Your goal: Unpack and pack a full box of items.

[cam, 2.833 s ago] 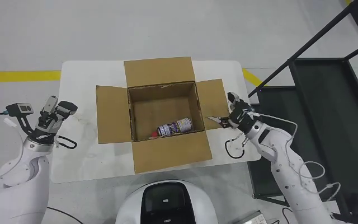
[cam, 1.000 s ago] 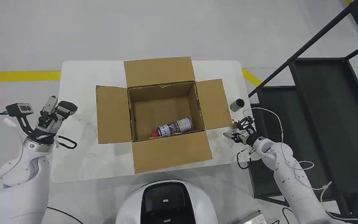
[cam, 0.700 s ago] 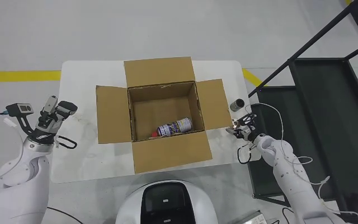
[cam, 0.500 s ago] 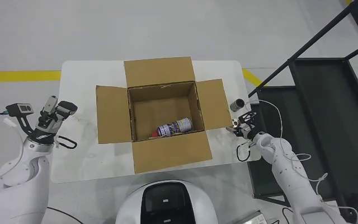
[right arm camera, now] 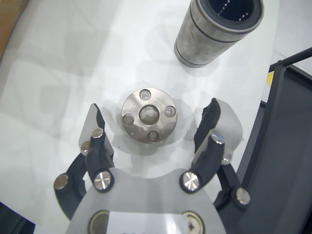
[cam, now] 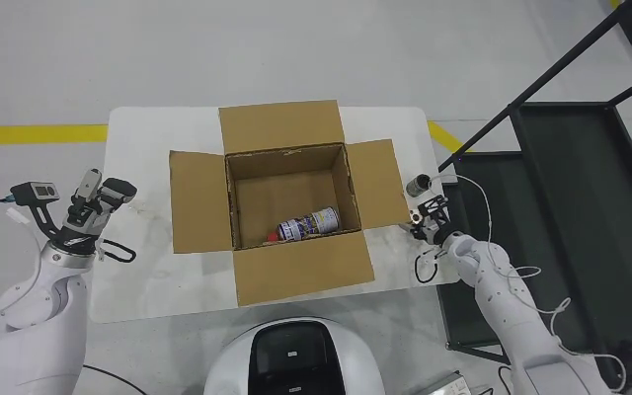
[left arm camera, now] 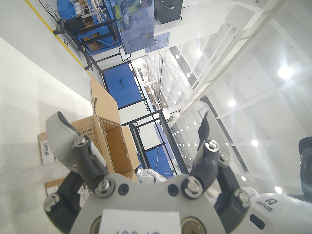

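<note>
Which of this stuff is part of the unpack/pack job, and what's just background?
Job: cardboard box, can inside it, grey cylinder and round flange on the table, right gripper open around the flange.
Lying about: black rack beside the table, yellow floor line.

The open box (cam: pixel 281 126) sits mid-worktop (cam: pixel 148 148) with a can (cam: pixel 306 225) lying inside, toward its near right corner. Right of the box, by the worktop's edge, is a cylinder (right arm camera: pixel 217 23). Just nearer the robot, a disc (right arm camera: pixel 149 115) lies flat between the spread fingers of the right claw (right arm camera: pixel 154 110), touching neither
</note>
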Robot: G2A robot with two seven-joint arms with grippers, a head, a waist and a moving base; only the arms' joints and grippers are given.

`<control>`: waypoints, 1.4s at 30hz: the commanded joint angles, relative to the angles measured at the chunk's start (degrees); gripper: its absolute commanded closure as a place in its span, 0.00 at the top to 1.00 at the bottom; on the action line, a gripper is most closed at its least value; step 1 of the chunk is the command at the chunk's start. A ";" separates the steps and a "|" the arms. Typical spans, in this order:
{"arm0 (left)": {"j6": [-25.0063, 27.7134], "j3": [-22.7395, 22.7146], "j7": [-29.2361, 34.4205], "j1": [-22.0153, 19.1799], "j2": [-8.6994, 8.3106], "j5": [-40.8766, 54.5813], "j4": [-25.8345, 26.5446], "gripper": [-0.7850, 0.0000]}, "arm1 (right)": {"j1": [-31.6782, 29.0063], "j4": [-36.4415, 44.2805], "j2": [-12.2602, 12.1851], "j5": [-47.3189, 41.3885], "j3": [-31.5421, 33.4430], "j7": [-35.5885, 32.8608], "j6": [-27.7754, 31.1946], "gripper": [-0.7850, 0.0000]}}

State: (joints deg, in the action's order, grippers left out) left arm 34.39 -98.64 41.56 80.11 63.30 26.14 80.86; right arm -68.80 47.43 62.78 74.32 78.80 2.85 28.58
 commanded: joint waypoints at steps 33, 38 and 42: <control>0.00 0.00 0.00 0.00 0.00 0.00 0.00 1.00 | -18.88 34.28 -4.64 -6.11 18.60 -2.56 6.68 0.00; 0.00 0.00 0.00 0.00 0.00 0.00 0.00 1.00 | -17.98 42.78 -4.85 -6.31 19.33 -5.78 6.10 0.00; 0.00 0.00 0.00 0.00 0.00 0.00 0.00 1.00 | -13.97 46.12 -4.69 -6.57 15.69 -9.46 7.25 0.00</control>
State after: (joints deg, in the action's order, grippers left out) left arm 34.39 -98.64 41.56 80.11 63.30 26.14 80.86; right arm -84.22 93.00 58.01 67.91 96.00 -5.32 35.24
